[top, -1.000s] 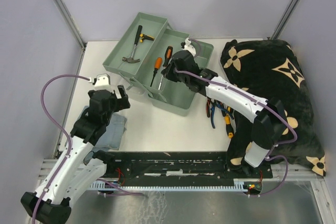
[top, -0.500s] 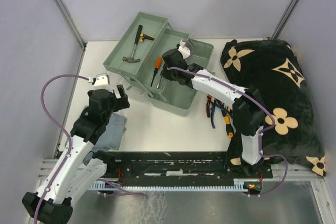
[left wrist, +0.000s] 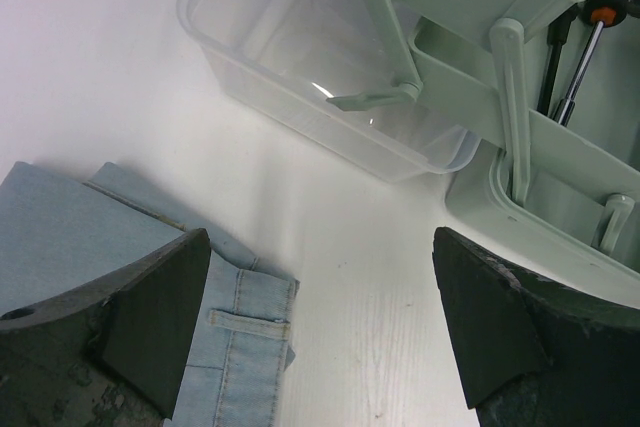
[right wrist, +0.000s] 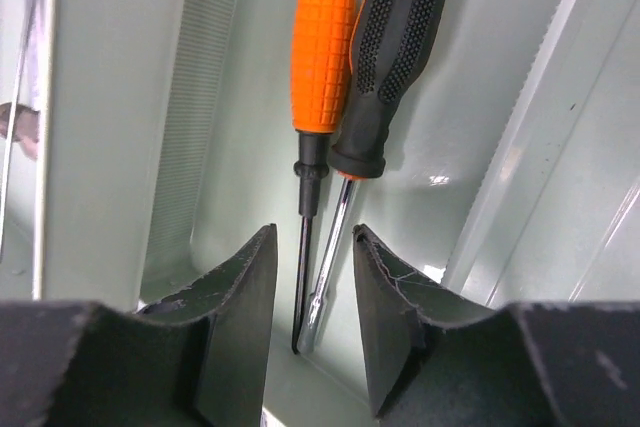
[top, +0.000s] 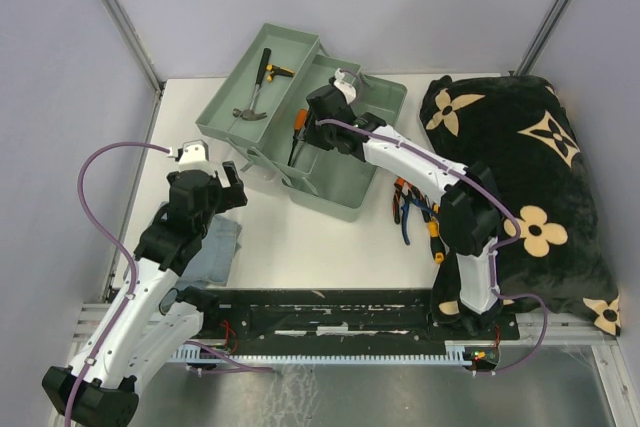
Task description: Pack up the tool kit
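Inside the toolbox, right tool barely parted astride the shafts of two screwdrivers; left tool spread wide, empty.

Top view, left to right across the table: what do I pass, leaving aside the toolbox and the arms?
cloth → hammer → pliers → blanket
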`<state>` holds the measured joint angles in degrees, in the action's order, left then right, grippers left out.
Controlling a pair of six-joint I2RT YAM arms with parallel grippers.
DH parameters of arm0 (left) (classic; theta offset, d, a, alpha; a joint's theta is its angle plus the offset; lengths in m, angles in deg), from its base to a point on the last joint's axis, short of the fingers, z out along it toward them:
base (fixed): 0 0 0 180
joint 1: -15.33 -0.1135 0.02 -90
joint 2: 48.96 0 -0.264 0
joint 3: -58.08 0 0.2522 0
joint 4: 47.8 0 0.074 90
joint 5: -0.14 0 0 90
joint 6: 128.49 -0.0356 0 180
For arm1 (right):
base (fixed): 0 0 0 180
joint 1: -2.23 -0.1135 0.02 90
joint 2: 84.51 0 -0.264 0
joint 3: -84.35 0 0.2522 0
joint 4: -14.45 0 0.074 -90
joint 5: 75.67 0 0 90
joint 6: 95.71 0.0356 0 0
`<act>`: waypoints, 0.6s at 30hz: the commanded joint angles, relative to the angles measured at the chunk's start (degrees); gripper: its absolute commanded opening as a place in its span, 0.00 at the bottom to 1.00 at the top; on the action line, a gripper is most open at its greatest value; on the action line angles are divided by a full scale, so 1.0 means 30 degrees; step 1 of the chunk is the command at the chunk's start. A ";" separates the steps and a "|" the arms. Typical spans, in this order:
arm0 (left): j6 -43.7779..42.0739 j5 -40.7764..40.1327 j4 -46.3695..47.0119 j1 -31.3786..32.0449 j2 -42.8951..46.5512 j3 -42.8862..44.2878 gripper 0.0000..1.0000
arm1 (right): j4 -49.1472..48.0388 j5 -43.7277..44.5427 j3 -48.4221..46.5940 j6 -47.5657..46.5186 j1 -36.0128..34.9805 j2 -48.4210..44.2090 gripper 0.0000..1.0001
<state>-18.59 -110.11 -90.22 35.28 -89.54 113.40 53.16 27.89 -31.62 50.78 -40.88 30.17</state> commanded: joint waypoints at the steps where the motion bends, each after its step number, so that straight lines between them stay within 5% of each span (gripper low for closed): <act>1: 0.0134 0.0301 0.0560 -0.0100 0.0137 0.0238 0.97 | -0.0606 -0.0481 -0.0321 -0.1070 0.0051 -0.2384 0.44; 12: 0.0130 -0.0128 0.0454 -0.0161 0.0176 0.0297 0.97 | -0.1375 -0.1027 0.3463 -0.4349 0.0122 -0.7298 0.49; 18: 0.0079 -0.0196 0.0374 -0.0144 0.0349 0.0318 0.97 | -0.1378 0.3883 0.8266 -0.5529 0.0228 -1.1153 0.63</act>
<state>-18.59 -109.39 -90.22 35.17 -89.34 113.40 49.14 27.54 -14.55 38.38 -40.73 3.35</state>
